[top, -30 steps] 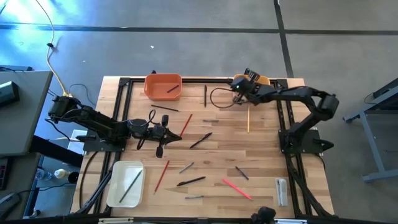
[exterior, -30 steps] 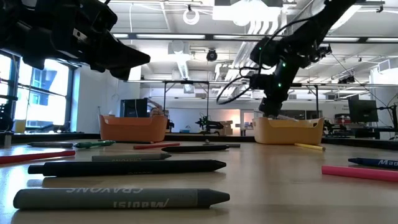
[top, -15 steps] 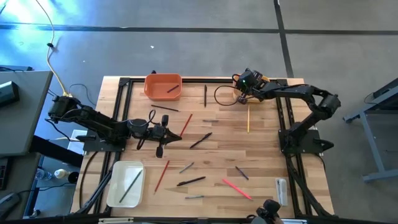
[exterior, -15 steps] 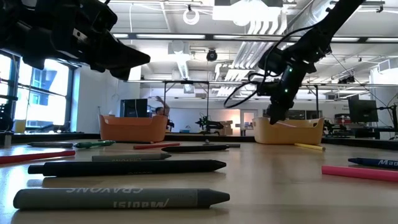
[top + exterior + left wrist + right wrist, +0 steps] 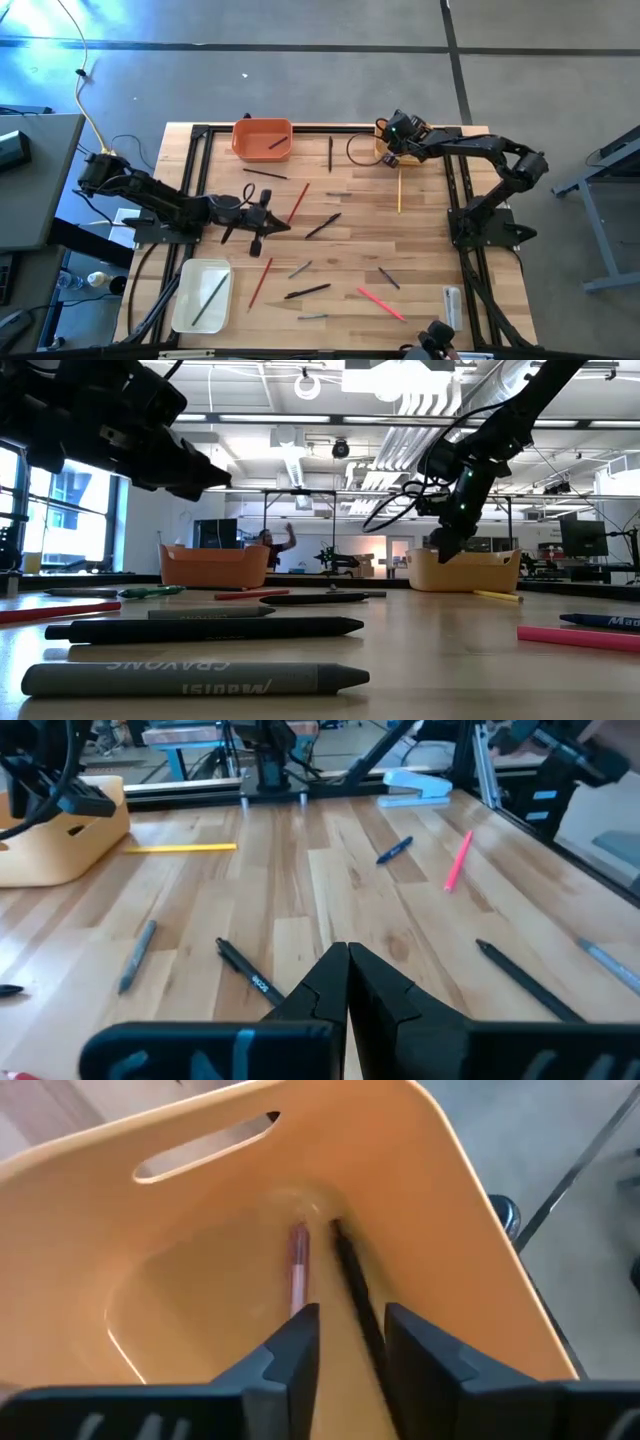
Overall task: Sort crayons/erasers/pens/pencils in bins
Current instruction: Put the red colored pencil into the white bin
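Jaws of my right gripper (image 5: 345,1342) are standing spread over the yellow-orange bin (image 5: 200,1210), a pen (image 5: 352,1280) lying lengthwise between them, nothing pinched.

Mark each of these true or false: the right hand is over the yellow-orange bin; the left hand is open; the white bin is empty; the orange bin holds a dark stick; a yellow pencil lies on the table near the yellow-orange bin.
1. The right hand is over the yellow-orange bin. True; its wrist view looks straight down into it.
2. The left hand is open. False: its fingers are pressed together, holding nothing.
3. The white bin is empty. False: one dark stick lies in it.
4. The orange bin holds a dark stick. True.
5. A yellow pencil lies on the table near the yellow-orange bin. True.
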